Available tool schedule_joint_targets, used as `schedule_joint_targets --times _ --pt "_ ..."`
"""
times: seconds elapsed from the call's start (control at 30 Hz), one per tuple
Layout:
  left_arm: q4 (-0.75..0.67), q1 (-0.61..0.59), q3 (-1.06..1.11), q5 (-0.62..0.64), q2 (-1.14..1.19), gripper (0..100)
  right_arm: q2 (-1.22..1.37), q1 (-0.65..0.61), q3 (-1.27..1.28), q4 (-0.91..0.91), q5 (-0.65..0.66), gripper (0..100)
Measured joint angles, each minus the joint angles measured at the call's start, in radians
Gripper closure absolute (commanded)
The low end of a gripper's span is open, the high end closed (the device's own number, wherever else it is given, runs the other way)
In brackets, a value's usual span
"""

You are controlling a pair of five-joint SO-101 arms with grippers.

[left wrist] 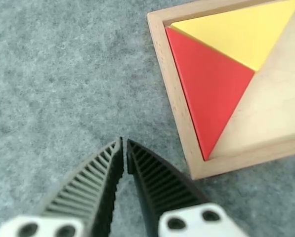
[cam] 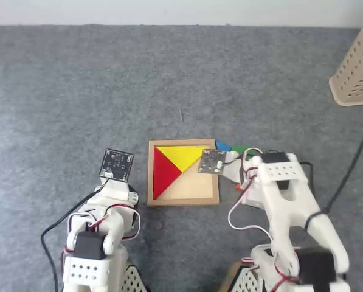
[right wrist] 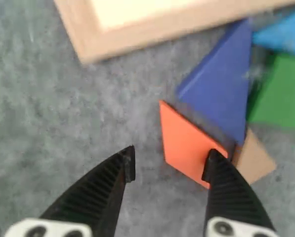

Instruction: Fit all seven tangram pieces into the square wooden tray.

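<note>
- Robotics lab or hobby workroom: two small white arms, left arm [cam: 99, 243] and right arm [cam: 290, 201], show bare wiring [cam: 239, 213].
- Grey felt-like mat covers the counter [cam: 78, 91]; a square wooden tray [cam: 183, 200] lies on it.
- Pale perforated basket [cam: 356, 67], plain wall [cam: 169, 11].

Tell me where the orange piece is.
In the right wrist view, the orange piece lies on the mat outside the wooden tray, beside the navy triangle, partly under one of the open right claw tips.

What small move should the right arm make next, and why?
Probably shift the open right gripper so it straddles the orange piece, then close: one fingertip sits over that piece, the other over carpet. The tray shows just the red triangle and yellow triangle.
</note>
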Motion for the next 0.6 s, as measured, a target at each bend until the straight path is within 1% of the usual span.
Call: schedule_joint_targets --times 0.17,0.33,0.43,0.6 --pt "0.0 0.0 0.0 0.0 0.0 99 -0.12 0.014 -0.017 0.078 0.043 76.8" --pt "0.0 -0.002 0.0 0.0 0.0 99 -0.132 0.012 -0.038 0.095 0.089 76.6" --pt "0.0 0.0 0.0 0.0 0.0 99 -0.087 0.012 -0.061 0.095 0.12 76.6" --pt "0.0 0.0 0.0 0.0 0.0 99 0.077 0.029 -0.138 0.095 0.152 76.8"
